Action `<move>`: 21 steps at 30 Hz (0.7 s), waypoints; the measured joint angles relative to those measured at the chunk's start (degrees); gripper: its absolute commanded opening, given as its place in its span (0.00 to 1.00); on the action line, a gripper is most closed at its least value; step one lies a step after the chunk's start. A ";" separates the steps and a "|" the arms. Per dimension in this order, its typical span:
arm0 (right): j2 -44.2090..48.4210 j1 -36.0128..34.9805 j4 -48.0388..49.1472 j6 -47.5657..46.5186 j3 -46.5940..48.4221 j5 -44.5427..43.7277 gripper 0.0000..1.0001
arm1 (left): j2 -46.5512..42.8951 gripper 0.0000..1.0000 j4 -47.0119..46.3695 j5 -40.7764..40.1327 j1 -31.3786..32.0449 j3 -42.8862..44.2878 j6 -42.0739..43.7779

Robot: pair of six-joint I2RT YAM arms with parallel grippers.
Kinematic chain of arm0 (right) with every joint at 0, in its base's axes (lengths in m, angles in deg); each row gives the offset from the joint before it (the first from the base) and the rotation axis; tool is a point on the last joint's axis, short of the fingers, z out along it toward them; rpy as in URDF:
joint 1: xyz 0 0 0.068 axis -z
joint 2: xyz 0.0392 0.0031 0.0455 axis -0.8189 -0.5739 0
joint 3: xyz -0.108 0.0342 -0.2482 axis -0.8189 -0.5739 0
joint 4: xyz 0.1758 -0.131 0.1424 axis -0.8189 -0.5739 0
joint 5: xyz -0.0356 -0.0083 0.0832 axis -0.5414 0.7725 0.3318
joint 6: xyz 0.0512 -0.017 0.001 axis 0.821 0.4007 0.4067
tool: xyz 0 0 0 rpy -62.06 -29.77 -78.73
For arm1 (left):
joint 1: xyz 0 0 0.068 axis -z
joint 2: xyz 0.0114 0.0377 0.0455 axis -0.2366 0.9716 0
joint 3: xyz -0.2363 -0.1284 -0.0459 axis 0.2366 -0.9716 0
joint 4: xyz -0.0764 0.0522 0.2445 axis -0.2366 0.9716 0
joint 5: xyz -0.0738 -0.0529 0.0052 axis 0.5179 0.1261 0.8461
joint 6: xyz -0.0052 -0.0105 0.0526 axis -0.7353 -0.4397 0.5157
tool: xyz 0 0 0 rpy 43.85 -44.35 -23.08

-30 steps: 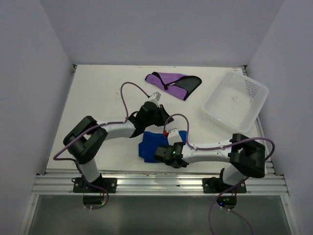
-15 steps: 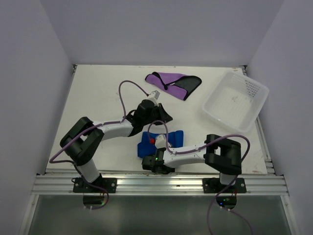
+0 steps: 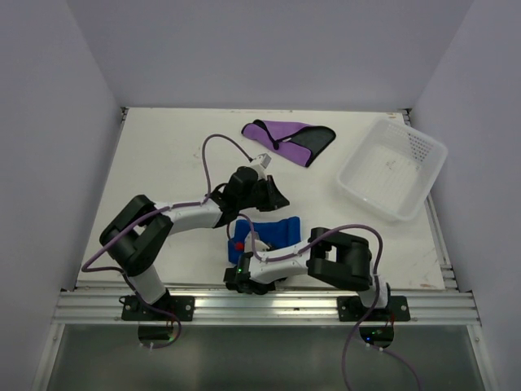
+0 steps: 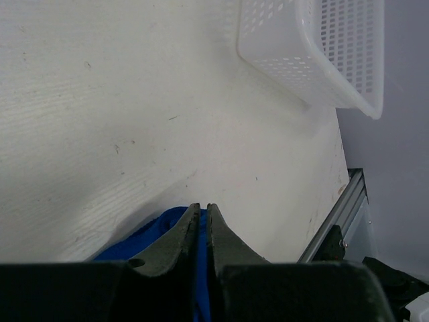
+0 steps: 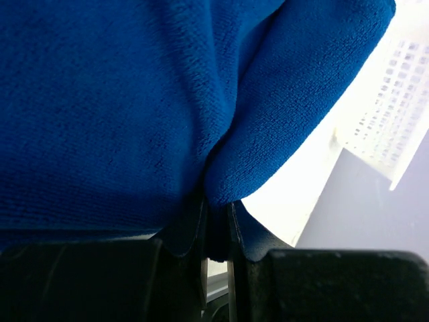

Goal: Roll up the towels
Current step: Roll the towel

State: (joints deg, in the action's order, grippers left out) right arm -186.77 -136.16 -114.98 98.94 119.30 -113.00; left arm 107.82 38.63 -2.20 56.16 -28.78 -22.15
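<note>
The bright blue towel (image 3: 273, 231) lies bunched near the table's front middle. My left gripper (image 3: 275, 205) is at its far edge, and in the left wrist view its jaws (image 4: 200, 208) are shut with blue towel (image 4: 151, 236) below them. My right gripper (image 3: 242, 259) is at the towel's near right part. In the right wrist view this gripper (image 5: 216, 209) is shut on a fold of the blue towel (image 5: 127, 100), which fills the view. The purple towel (image 3: 289, 136) with a black section lies flat at the back, untouched.
A white perforated basket (image 3: 392, 168) stands at the right back, also in the left wrist view (image 4: 315, 47) and the right wrist view (image 5: 382, 127). The right arm is folded low along the table's front edge. The aluminium rail (image 3: 260, 305) runs across the front.
My right gripper has swung left along the front edge, dragging the blue towel's near side with it. The towel is more bunched. The left gripper has barely moved.
</note>
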 measured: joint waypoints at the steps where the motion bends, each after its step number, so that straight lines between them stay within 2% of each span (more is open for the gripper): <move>1: -0.42 -0.24 -0.31 -0.50 0.22 -0.17 0.00 | 0.00 0.11 0.00 0.22 0.11 0.00 0.09; 6: -1.16 -0.63 -0.31 -2.71 0.46 -0.26 0.00 | 0.00 0.08 0.00 1.49 0.42 0.04 1.60; 10: -1.60 -0.87 -0.15 -4.94 0.59 -0.22 0.00 | 0.00 0.00 -0.11 3.45 0.42 0.31 3.08; 21: -2.97 -1.05 -0.02 -10.14 1.46 0.17 0.00 | 0.57 0.00 -9.35 16.68 0.42 -0.24 7.54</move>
State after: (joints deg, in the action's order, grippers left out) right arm -189.74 -137.21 -115.00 88.80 120.76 -112.82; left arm 108.38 29.27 14.48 56.58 -29.02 -14.61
